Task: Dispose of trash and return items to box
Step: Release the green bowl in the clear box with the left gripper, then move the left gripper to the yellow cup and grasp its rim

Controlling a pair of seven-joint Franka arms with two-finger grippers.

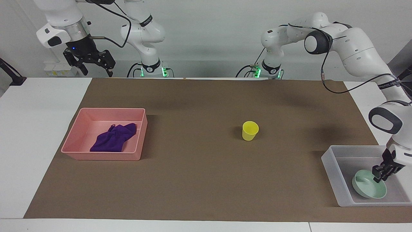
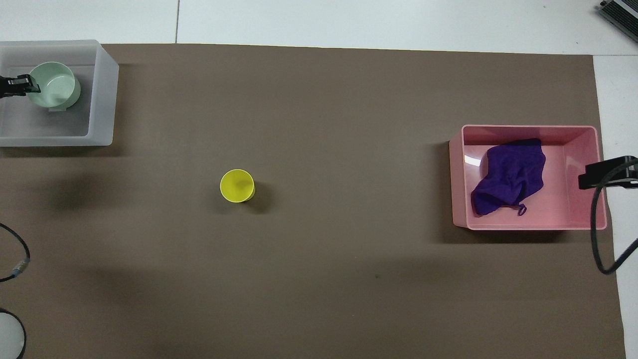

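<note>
The mint-green bowl [image 1: 365, 189] sits low inside the translucent box [image 1: 331, 174] at the left arm's end of the table. My left gripper [image 1: 381, 174] is down in the box, opening at the bowl's rim. In the overhead view the left gripper [image 2: 20, 85] shows at the edge of the bowl [image 2: 55, 92] in the box [image 2: 102, 94]. The yellow cup [image 1: 250, 130] stands upright mid-table, also in the overhead view [image 2: 237, 185]. The purple cloth [image 1: 114, 138] lies in the pink bin [image 1: 103, 156]. My right gripper [image 1: 93, 62] waits raised and open over the white table top at its own end.
The pink bin [image 2: 580, 149] with the cloth [image 2: 511, 177] stands at the right arm's end of the brown mat. A black part of the right arm and its cable [image 2: 605, 172] overhang the bin's outer edge. Cables lie at the left arm's side.
</note>
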